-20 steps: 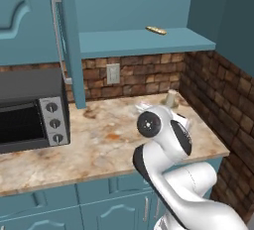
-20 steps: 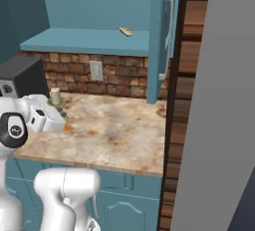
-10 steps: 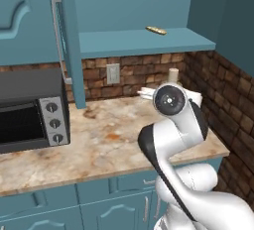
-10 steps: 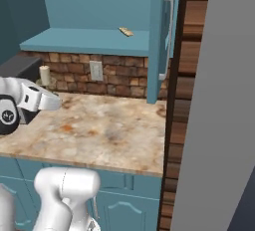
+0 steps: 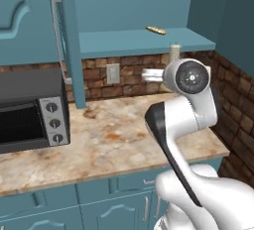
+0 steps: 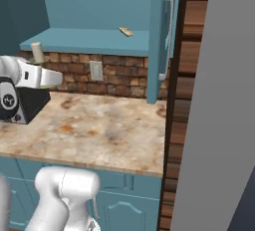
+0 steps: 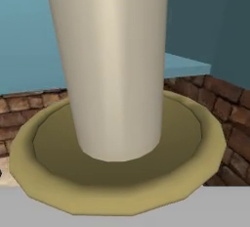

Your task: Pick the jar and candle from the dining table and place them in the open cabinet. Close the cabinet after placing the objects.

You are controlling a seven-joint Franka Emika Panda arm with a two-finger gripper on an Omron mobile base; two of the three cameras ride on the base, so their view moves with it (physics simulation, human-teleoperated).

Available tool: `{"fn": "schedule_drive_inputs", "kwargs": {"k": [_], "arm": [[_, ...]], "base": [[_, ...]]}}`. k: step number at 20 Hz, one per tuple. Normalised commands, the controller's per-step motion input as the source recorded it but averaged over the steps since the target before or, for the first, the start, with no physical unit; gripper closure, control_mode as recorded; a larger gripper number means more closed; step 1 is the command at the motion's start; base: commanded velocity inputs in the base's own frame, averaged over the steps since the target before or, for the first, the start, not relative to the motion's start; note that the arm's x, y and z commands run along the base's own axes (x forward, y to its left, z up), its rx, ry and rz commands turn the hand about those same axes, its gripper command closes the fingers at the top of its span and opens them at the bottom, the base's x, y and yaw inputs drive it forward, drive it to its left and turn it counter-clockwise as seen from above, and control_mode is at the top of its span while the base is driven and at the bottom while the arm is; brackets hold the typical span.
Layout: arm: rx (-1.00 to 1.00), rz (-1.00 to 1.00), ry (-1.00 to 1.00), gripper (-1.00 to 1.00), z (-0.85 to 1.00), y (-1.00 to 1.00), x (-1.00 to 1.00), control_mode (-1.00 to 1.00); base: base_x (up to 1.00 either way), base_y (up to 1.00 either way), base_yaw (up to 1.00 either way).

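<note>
The candle (image 7: 114, 64) is a cream stub in a yellow-brass dish (image 7: 117, 172), seen very close in the hand view. It pokes up just above my hand, level with the front edge of the cabinet shelf (image 5: 144, 39), as the candle (image 5: 174, 52) in the left base view and the candle (image 6: 36, 51) in the right base view. My gripper (image 5: 173, 65) is shut on the candle, with its fingers hidden behind the wrist. The teal cabinet stands open, its door (image 5: 67, 40) swung out. The jar and the dining table are out of view.
A thin golden-yellow stick (image 5: 156, 29) lies far back on the shelf. A black toaster oven (image 5: 30, 107) sits on the marbled counter (image 5: 114, 135) at left. A brick wall (image 5: 233, 100) closes the right side. The door's silver bar handle (image 6: 168, 36) hangs beside a wooden post.
The arm has risen from counter height to shelf level, carrying the candle up with it. The base and the cabinet have not moved.
</note>
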Motion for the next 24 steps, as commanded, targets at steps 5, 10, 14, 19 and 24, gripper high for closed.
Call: {"fn": "schedule_drive_inputs", "kwargs": {"k": [5, 10, 14, 19, 24], "arm": [[0.01, 0.09, 0.04, 1.0, 0.55, 0.02, 0.41, -1.0], [0.0, 0.07, -0.01, 1.0, 0.52, 0.03, 0.33, -1.0], [0.0, 0.04, -0.04, 1.0, 0.01, 0.02, 0.06, -1.0], [0.0, -0.03, -0.01, 1.0, -0.01, 0.15, 0.46, -1.0], [-0.01, -0.03, -0.07, 1.0, -0.11, 0.24, 0.63, -1.0]], "base": [[0.0, 0.0, 0.0], [0.0, 0.0, 0.0], [0.0, 0.0, 0.0], [0.0, 0.0, 0.0], [0.0, 0.0, 0.0]]}}
